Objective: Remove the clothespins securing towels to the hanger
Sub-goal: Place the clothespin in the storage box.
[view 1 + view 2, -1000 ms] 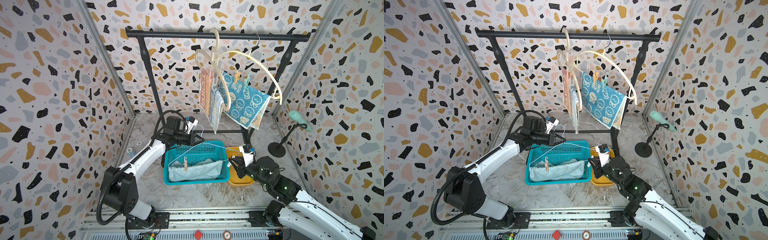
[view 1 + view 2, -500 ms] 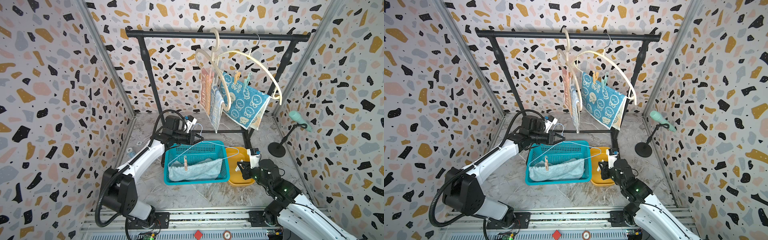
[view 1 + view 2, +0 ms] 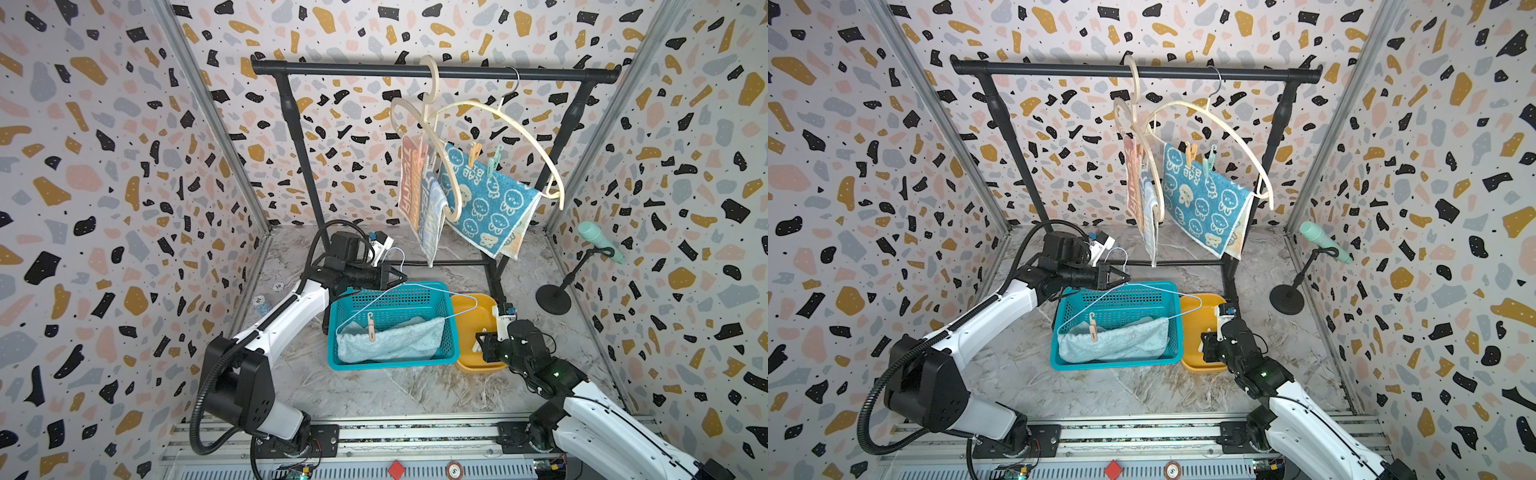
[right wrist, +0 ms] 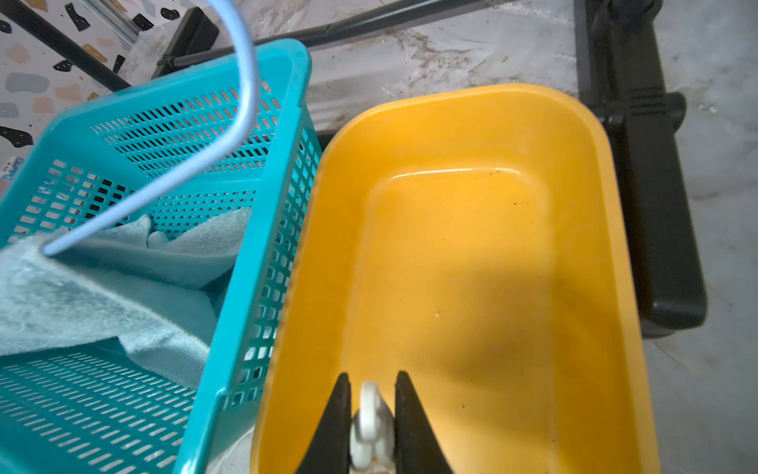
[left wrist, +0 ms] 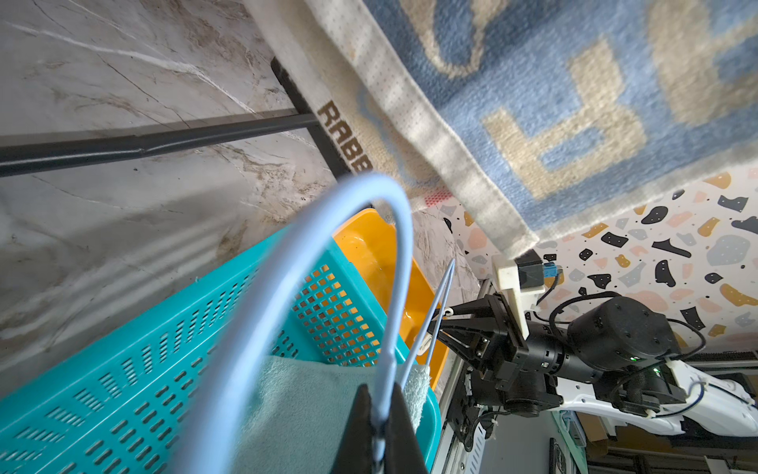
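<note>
The yellow tub is glossy plastic; the teal basket is matt, perforated plastic. The pale blue towel is fluffy terry cloth. The white clothespin is smooth plastic, the wire hanger smoothly coated.

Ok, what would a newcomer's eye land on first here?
The rabbit towel hanging pegged from the rack at the back. Below, the left gripper is shut on a wire hanger whose blue towel sags into the basket, and the right gripper holds a white peg over the yellow tub.

White clothespin cut off at frame edge, striped towel partly hidden behind wooden hanger
</note>
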Tool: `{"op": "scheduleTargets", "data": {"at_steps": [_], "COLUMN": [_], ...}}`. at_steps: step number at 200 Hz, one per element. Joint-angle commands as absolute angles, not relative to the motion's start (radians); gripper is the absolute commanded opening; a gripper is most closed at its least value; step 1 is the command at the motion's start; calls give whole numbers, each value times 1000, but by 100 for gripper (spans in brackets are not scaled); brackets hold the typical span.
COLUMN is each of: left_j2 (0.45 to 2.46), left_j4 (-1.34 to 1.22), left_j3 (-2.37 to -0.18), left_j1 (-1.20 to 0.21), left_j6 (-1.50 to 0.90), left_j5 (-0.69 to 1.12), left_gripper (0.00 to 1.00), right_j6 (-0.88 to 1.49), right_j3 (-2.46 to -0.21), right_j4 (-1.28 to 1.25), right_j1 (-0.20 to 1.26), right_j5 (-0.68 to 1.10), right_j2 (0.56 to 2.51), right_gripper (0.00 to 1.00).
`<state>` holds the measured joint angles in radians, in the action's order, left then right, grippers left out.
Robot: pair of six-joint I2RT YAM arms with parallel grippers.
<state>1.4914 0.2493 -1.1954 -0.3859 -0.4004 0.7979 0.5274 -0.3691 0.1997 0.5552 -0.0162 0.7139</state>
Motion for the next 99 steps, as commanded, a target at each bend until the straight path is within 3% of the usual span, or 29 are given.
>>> {"op": "scheduleTargets", "data": {"at_steps": [1,99], "left_j2": [1460,1456], "left_j4": [216,215], "left_j3": [-1187,-1177], "left_j1": [-379,-377], "left_j6": [-407,-402], "left_j5": [805,808], "left_gripper": [0,0], "right_j6": [544,543], "right_j3": [-363,-348], "right_j4": [148,75], "right_j1": [552,549], "right_j5": [-35,-57], "right_j2": [729,820], "right_gripper": [1,21]}}
